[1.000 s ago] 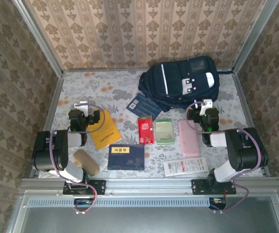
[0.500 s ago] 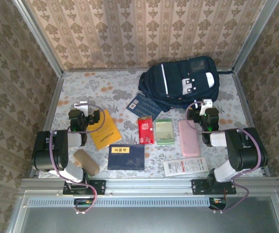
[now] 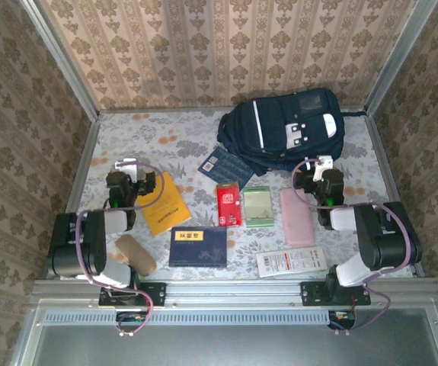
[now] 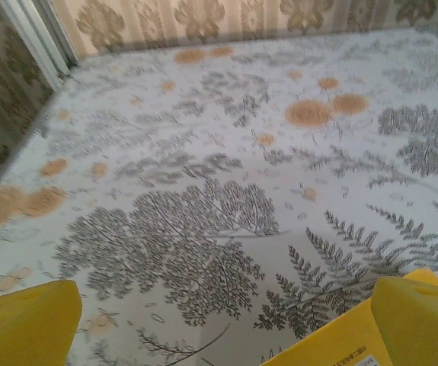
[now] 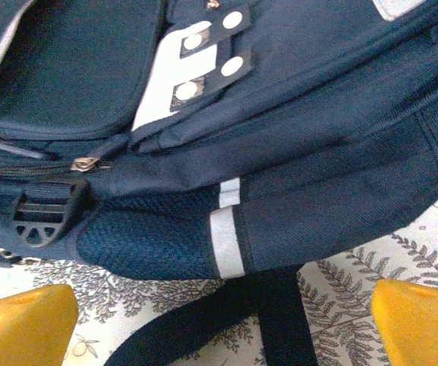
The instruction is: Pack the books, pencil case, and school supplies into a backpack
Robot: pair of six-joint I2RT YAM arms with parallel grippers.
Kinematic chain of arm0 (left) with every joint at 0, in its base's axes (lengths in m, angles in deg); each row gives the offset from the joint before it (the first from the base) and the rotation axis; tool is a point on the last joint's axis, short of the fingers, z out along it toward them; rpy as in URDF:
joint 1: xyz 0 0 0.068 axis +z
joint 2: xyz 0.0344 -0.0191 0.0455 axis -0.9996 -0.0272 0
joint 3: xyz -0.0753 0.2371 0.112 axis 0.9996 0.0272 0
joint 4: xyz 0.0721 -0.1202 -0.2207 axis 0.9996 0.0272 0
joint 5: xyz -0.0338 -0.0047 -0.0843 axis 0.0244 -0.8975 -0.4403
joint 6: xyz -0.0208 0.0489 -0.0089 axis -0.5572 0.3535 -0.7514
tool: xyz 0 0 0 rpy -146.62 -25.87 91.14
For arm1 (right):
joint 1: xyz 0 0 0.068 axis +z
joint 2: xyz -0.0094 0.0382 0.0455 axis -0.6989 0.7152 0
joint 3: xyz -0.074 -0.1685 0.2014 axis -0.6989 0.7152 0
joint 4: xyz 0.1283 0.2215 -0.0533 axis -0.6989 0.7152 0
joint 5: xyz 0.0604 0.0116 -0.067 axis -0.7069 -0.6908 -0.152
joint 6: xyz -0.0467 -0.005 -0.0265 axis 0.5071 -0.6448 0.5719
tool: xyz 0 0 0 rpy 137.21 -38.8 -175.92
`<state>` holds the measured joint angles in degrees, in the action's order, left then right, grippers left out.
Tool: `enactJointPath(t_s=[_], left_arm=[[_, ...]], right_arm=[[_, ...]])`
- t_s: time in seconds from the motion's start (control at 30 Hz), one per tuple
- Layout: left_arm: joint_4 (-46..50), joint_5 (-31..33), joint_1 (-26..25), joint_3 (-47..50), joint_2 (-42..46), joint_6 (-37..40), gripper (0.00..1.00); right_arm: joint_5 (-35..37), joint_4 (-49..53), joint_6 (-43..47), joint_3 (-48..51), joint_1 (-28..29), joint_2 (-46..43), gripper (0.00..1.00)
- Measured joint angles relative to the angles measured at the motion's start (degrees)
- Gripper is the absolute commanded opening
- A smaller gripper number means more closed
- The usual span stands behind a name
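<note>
The soft navy cloth backpack (image 3: 283, 130) is lying on the leafy tablecloth (image 4: 203, 152). Up close, the right wrist view is showing its netted side pocket (image 5: 146, 240), a shiny grey stripe (image 5: 226, 242) and a black plastic buckle (image 5: 43, 213). The right claw (image 5: 220, 324) is gaping wide just beside the backpack, holding nothing. The left claw (image 4: 222, 324), well left of the backpack, is gaping empty too, with the yellow-orange book (image 4: 333, 343) peeking in by one finger (image 4: 420, 320). The big blue book (image 3: 197, 246) is wearing a yellow label (image 3: 193, 235), too small to read.

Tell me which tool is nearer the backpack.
Right. The right tool sits just in front of the backpack, pointing at its near side. The left tool is far off to the other side, at the corner of the yellow book.
</note>
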<state>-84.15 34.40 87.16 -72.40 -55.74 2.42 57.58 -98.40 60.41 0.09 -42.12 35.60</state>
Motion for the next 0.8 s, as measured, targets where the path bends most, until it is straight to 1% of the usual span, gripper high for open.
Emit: enactJointPath(t_s=[0.03,0.13,0.2,0.23,0.33,0.37,0.43,0.5,0.53,0.57,0.6,0.63,0.67,0.73,0.8], left_arm=[[1.79,0.44,-0.37,0.00,2.75,0.24,1.00],[8.83,2.40,-5.73,-2.40,13.35,1.29,1.00],[11.96,3.04,-9.07,-5.33,17.25,1.44,1.00],[15.15,3.10,-11.15,-7.74,18.95,0.70,1.00],[22.14,0.02,-15.85,-14.38,23.04,-1.75,1.00],[24.50,0.00,-17.49,-16.11,24.09,-2.43,1.00],[30.64,2.08,-23.04,-20.65,25.99,-4.04,1.00],[37.27,4.28,-28.74,-25.38,26.45,-5.84,1.00],[40.79,5.03,-31.34,-27.82,26.16,-6.75,1.00],[45.00,5.31,-32.81,-30.62,25.53,-7.85,1.00],[49.09,5.79,-33.59,-33.66,24.44,-9.20,1.00],[55.36,6.34,-33.64,-37.66,22.99,-10.43,1.00],[59.67,7.28,-33.57,-41.11,20.94,-11.93,1.00],[65.16,9.49,-33.11,-46.10,17.73,-15.28,1.00],[68.24,8.46,-31.32,-46.23,16.72,-18.64,1.00]], right_arm=[[0.50,2.95,0.61,-0.68,1.16,-2.43,1.00],[2.34,6.78,1.18,-3.58,6.49,-10.38,1.00],[4.00,8.13,0.52,-6.71,10.95,-15.06,1.00],[4.72,10.93,0.04,-9.27,13.46,-16.76,1.00],[6.56,18.21,-0.48,-17.57,20.96,-19.74,1.00],[7.74,20.68,-0.92,-19.85,23.39,-20.63,1.00],[11.17,29.57,-2.08,-26.45,28.55,-21.88,1.00],[12.94,39.17,-3.41,-34.18,31.47,-21.59,1.00],[13.51,44.02,-4.26,-38.49,32.26,-21.00,1.00],[14.01,47.58,-5.27,-41.79,32.61,-20.50,1.00],[14.60,52.17,-6.43,-46.03,32.76,-19.89,1.00],[14.58,55.19,-7.02,-48.04,32.68,-19.71,1.00],[14.40,57.92,-7.78,-50.01,32.37,-19.85,1.00],[14.45,59.21,-9.27,-48.94,31.82,-21.51,1.00],[10.82,58.80,-12.92,-45.33,28.68,-23.50,1.00]])
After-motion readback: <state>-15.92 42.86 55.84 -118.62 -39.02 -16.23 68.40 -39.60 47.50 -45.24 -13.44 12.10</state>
